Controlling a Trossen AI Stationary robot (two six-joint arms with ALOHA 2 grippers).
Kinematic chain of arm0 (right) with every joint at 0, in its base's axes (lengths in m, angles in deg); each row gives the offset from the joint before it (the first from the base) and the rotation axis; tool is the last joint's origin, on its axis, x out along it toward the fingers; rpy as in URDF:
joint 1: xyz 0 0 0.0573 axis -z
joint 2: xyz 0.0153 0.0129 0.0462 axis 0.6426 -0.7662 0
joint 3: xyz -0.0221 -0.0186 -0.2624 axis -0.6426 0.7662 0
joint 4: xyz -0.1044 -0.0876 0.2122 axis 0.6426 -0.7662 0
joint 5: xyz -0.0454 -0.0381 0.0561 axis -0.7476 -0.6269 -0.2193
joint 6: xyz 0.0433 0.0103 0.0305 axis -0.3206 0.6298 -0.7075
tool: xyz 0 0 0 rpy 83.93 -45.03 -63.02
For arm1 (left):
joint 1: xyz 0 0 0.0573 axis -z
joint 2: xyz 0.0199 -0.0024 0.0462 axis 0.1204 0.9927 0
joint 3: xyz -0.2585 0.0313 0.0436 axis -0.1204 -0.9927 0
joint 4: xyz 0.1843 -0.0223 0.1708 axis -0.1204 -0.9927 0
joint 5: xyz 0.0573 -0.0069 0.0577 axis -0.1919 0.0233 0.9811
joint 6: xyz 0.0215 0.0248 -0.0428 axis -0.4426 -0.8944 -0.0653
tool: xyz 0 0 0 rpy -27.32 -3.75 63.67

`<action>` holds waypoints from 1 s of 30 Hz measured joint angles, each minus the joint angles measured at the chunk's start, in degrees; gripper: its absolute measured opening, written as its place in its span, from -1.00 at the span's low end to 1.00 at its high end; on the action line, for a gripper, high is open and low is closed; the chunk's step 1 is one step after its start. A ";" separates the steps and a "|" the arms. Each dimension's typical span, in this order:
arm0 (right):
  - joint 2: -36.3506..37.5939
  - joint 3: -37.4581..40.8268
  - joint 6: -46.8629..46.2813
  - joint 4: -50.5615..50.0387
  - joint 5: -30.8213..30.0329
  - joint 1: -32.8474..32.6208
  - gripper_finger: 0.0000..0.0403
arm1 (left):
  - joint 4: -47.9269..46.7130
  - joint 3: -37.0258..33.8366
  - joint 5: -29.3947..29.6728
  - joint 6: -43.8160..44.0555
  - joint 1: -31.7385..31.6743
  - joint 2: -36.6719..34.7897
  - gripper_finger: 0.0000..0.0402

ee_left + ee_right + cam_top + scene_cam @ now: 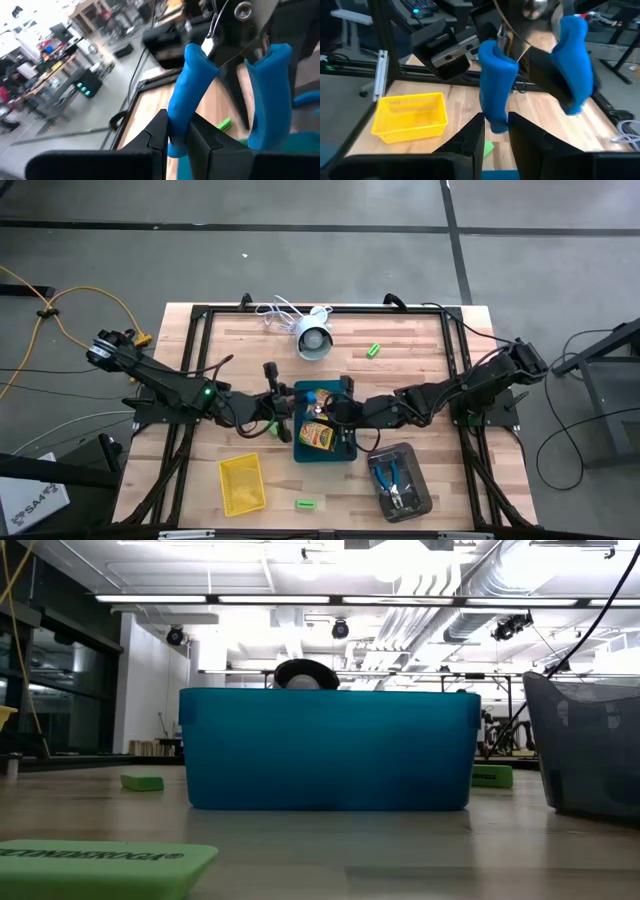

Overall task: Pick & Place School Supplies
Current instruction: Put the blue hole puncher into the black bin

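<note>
A blue-handled scissor-like tool (192,85) hangs above the teal tray (342,452) at the table's middle. My left gripper (287,408) and my right gripper (345,412) meet there, the left shut on one of its blue handles, the right still part open at the other. Its pivot (535,5) lies beyond the handles. A yellow-orange box (318,438) lies in the teal tray. A second blue-handled tool (390,478) lies in the grey tray (422,490). Green blocks lie flat on the table at the far right (374,350) and near the front edge (306,504). My left gripper pinches one blue handle near its free end (176,125) between its two fingers, coming about level from the table's left. The handle runs on away from the fingers toward the pivot. The tool is lifted clear above the teal tray. My right gripper is at the other blue handle's free end (495,112) with its two fingers part open, about level from the table's right. The handle stands up past the fingertips toward the pivot. The first handle (575,65) shows beside it, with dark parts of the left arm behind.
A yellow tray (242,483) stands at the front left. The white round device (314,340) with its cable sits at the far middle. The low view shows the teal tray's wall (330,750), the grey tray (590,750) and green blocks (142,782) on the table.
</note>
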 joint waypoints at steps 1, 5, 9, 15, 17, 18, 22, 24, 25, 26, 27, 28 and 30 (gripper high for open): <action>0.00 -0.03 0.02 0.02 0.24 0.00 -0.61 | 0.20 0.00 -0.20 0.05 0.00 0.05 -0.83; 0.00 -0.03 0.52 -0.19 0.01 0.04 -0.61 | 0.04 0.00 -0.11 -0.15 -0.02 0.06 -0.83; 0.00 -0.03 1.25 -0.14 0.06 0.04 -0.61 | 0.05 0.00 -0.13 -0.19 -0.01 0.06 -0.83; 0.00 -0.03 1.45 1.38 1.03 0.03 -0.61 | 1.10 0.00 -0.14 -0.31 0.02 0.02 -0.83; 0.00 -0.03 1.54 1.78 1.08 0.02 -0.61 | 1.33 0.00 -0.13 -0.33 0.02 0.02 -0.83; 0.00 -0.03 1.79 2.01 1.08 0.02 -0.61 | 1.46 0.00 -0.11 -0.47 0.02 0.02 -0.83; 0.00 -0.03 2.71 2.88 1.11 0.02 -0.61 | 2.17 0.00 -0.09 -0.96 0.02 0.00 -0.83; 0.00 -0.03 2.76 3.33 1.11 0.02 -0.61 | 2.34 0.00 -0.08 -0.96 0.02 0.00 -0.83; 0.00 -0.03 2.89 3.45 1.14 0.02 -0.61 | 2.36 0.00 -0.08 -0.98 0.02 0.00 -0.83; 0.00 -0.03 2.95 3.53 1.27 0.02 -0.61 | 2.36 0.00 -0.08 -0.96 0.02 0.00 -0.83; 0.00 -0.03 2.95 3.64 1.37 0.02 -0.61 | 2.36 0.00 -0.08 -0.96 0.02 0.00 -0.83; 0.00 -0.03 2.95 3.71 1.55 0.02 -0.61 | 2.36 0.00 -0.08 -0.96 0.02 0.00 -0.83; 0.00 -0.03 2.95 3.83 2.28 0.02 -0.62 | 2.36 0.00 -0.11 -0.96 0.03 0.00 -0.83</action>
